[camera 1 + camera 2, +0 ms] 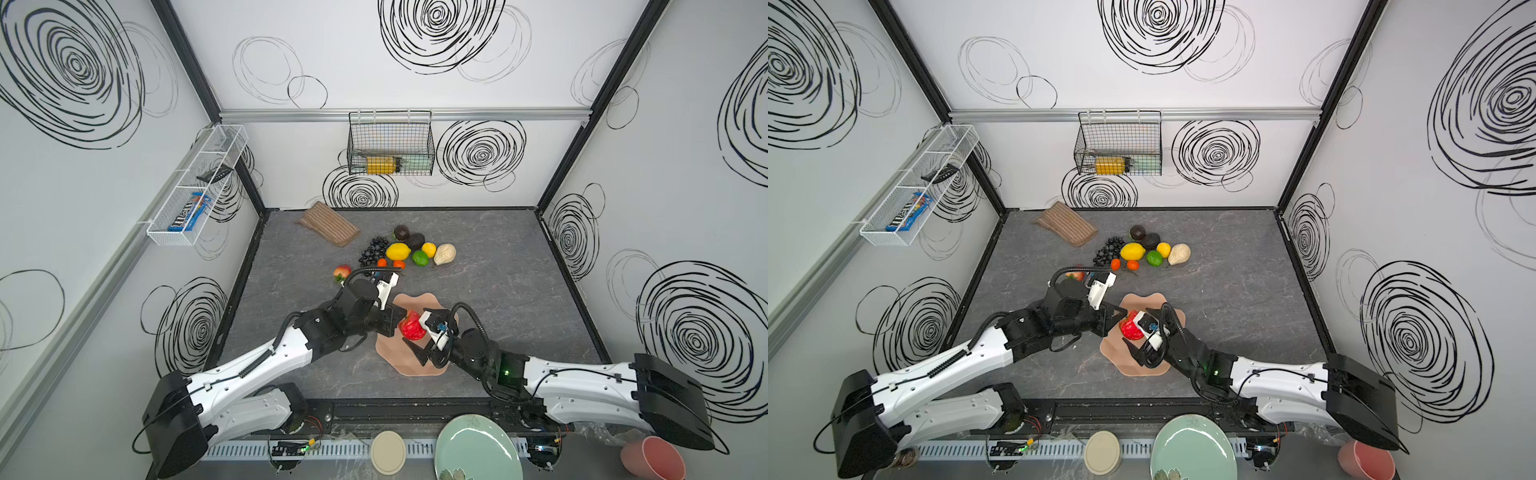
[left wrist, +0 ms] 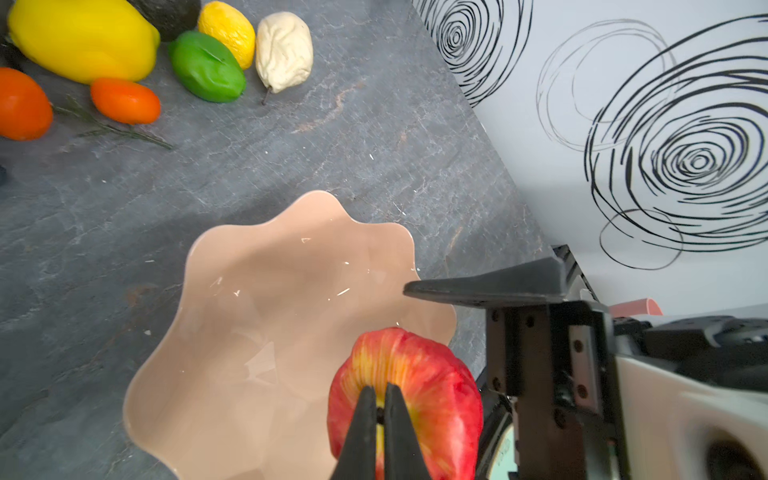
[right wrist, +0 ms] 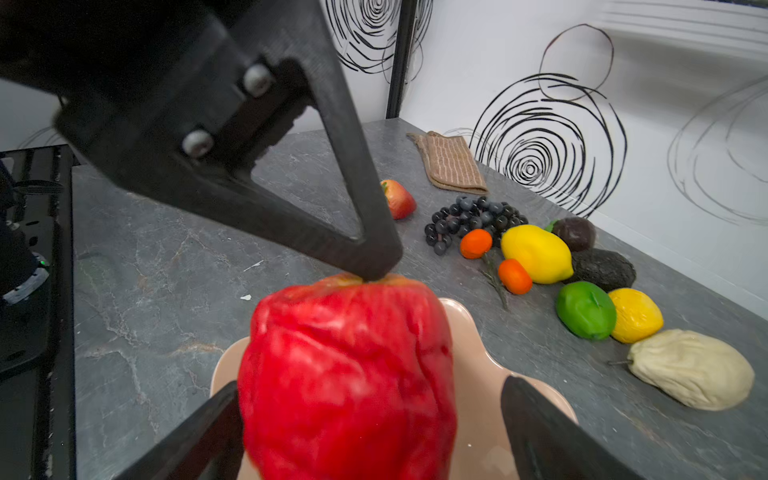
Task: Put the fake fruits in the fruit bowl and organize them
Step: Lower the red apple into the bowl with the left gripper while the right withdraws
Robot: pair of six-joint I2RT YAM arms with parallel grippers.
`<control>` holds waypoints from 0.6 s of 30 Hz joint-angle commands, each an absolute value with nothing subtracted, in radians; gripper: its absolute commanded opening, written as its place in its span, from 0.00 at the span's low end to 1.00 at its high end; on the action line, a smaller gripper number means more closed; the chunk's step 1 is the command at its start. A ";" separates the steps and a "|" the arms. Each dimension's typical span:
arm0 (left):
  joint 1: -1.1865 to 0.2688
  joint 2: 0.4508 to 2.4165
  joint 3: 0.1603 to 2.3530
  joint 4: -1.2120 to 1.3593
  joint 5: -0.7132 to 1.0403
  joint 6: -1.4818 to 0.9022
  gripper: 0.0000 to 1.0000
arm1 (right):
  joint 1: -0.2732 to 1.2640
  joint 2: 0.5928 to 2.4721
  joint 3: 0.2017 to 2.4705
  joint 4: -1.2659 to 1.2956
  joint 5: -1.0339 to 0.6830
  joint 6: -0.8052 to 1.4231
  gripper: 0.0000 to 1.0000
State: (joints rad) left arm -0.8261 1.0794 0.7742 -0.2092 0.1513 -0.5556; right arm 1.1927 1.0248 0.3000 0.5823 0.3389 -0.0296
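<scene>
Left pincer [image 2: 380, 390] is nipped shut on the stem dimple of the red apple [image 2: 432, 386], above the fruit bowl [image 2: 266, 291] at 6 o'clock on the tabletop [image 2: 291, 137]. Right pincer [image 3: 370, 382] gapes around it. The apple seems light, dented-soft and glossy, so its flanks offer a surer hold.

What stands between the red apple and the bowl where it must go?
Nothing visible. The apple hangs over the bowl, pinched at its top by the shut left tool, and the part of the bowl under it is bare. The open right tool flanks the apple's sides and is not beneath it.
</scene>
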 commanded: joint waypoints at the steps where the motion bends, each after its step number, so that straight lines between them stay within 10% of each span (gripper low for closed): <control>1: -0.839 1.100 0.801 -0.182 0.023 -0.530 0.00 | 1.190 0.935 0.303 0.514 0.427 0.036 0.97; 18: -1.124 1.479 0.909 -0.150 -0.397 -0.477 0.00 | 0.826 0.559 0.176 0.277 0.501 0.371 0.97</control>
